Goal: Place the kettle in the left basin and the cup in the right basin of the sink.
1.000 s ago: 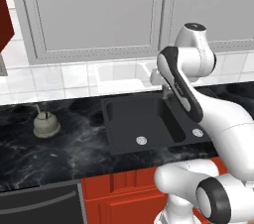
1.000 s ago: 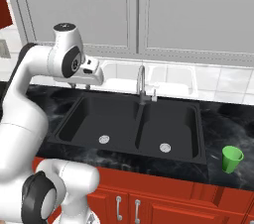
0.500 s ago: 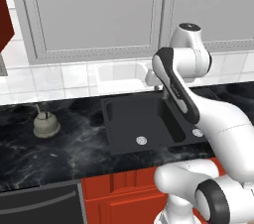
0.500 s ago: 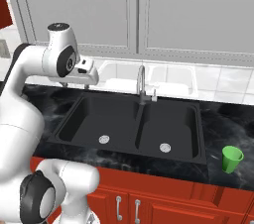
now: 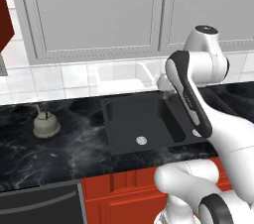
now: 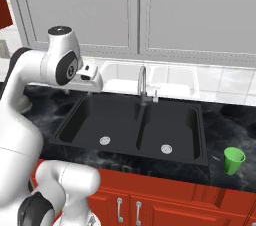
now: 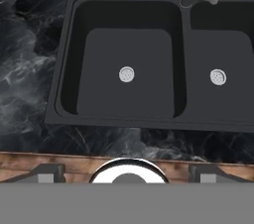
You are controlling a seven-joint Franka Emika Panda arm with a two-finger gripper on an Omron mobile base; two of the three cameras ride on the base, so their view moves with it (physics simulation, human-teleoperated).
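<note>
The beige-grey kettle [image 5: 46, 124] stands on the dark counter, well left of the black sink [image 5: 115, 144]. On the counter right of the sink [image 6: 206, 158] stands the green cup [image 6: 233, 160]. My gripper [image 7: 127, 172] hangs above the sink's front left, open, with its fingertips [image 7: 47, 171] wide apart and nothing between them. In the right base view the hand [image 6: 89, 77] hovers over the left basin's [image 6: 95, 120] far left corner. Below the hand lie the wide left basin [image 7: 124, 49] and the narrower right basin [image 7: 221, 49], each with a silver drain.
A chrome gooseneck faucet [image 6: 142, 83] rises behind the divider between the basins. Grey wall cabinets [image 6: 140, 10] hang above a white tiled backsplash. Red lower cabinets [image 5: 119, 193] run under the counter's front edge, with a dark appliance front [image 5: 39, 205] at the left.
The arm has shifted only slightly above the sink. Kettle and cup stand where they were.
</note>
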